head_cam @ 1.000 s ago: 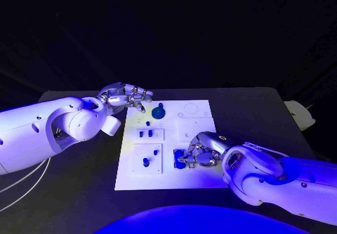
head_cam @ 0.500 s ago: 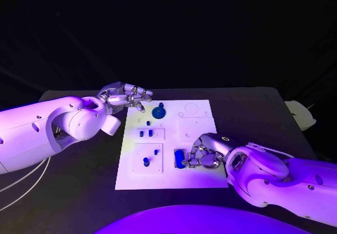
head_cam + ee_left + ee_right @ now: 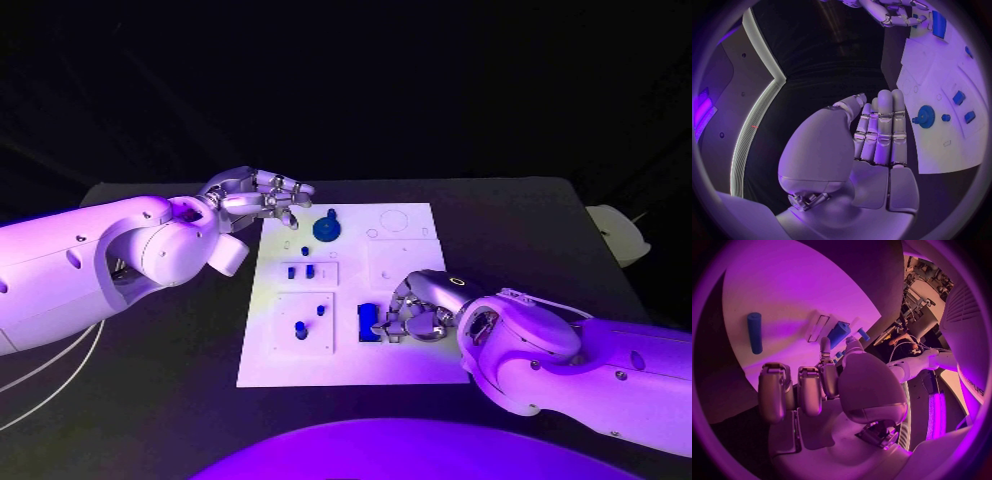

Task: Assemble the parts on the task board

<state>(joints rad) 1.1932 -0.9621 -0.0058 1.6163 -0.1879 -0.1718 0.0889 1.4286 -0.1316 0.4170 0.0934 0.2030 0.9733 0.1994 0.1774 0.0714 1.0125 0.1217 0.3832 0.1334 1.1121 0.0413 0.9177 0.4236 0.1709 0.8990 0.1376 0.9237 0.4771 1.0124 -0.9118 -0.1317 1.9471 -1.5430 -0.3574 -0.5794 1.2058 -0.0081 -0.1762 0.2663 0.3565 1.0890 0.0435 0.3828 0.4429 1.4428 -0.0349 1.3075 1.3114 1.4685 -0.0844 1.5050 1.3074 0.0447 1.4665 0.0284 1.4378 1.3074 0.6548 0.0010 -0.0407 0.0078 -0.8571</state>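
Task board (image 3: 404, 270) laid flat at middle of black table (image 3: 548, 240). Blue gear with knob (image 3: 327, 229) seated near board's far edge; small blue pegs (image 3: 299, 272) stood in left-side plates; blue block (image 3: 368, 322) placed at near middle, just beside right hand. Blue cylinder (image 3: 754, 332) seen lying on board in right wrist view. Right hand (image 3: 415, 315) rested over board's near right part, fingers curled in, nothing seen held. Left hand (image 3: 260, 196) held at board's far left corner, fingers bent together, thumb near fingertips, nothing gripped.
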